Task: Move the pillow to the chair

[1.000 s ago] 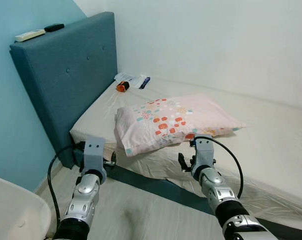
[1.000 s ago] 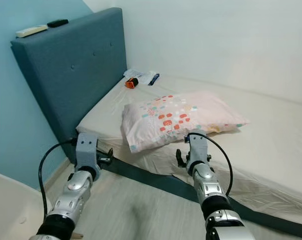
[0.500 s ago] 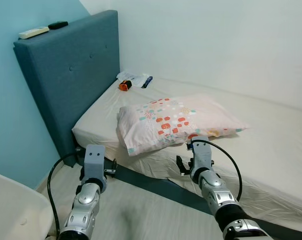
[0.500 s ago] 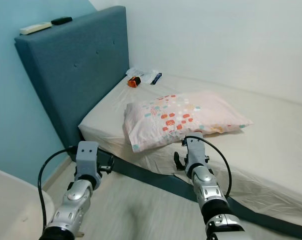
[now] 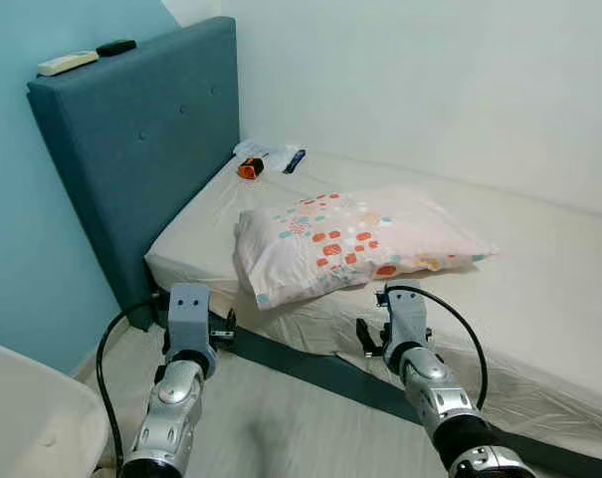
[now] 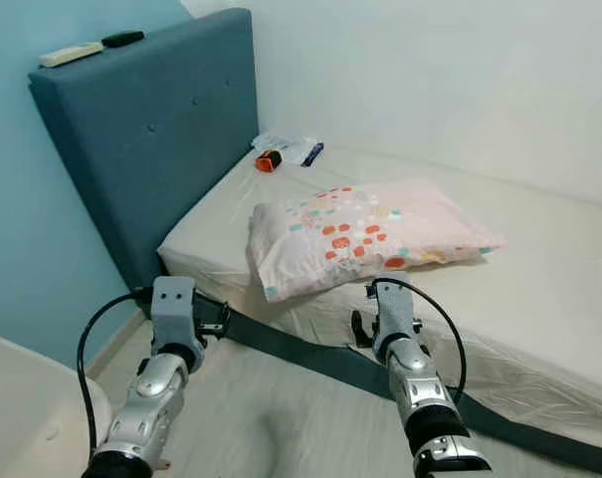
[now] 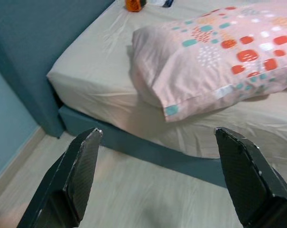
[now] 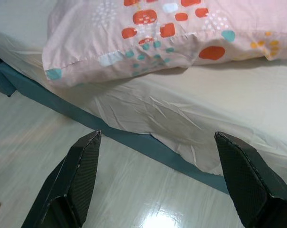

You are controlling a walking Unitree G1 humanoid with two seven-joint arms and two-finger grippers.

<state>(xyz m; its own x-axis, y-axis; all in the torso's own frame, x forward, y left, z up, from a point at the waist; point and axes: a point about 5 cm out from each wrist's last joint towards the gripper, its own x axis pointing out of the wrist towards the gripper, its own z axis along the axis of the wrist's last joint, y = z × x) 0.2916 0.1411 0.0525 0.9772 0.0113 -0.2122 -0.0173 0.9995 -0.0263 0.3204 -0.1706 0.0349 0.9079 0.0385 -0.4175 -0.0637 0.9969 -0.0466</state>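
Low in the frame, your left gripper and right gripper both hang above the pale wood floor in front of the bed, each with its 2 black fingers spread wide apart and nothing between them. Your left fingers frame the near corner of the mattress, and your right fingers frame the bed's front edge; neither touches the bedding.

Just beyond them, at the centre of the head views, the pillow lies flat on the cream sheet, pink with red, teal and white squares, its near corner close to the mattress edge and above the dark blue bed frame.

Toward the upper left stands the blue headboard, with 2 remotes on its top. Behind the pillow, by the wall, sits a small orange object beside what looks like a white packet; you cannot make out the detail. At the lower left corner you see a white rounded surface.
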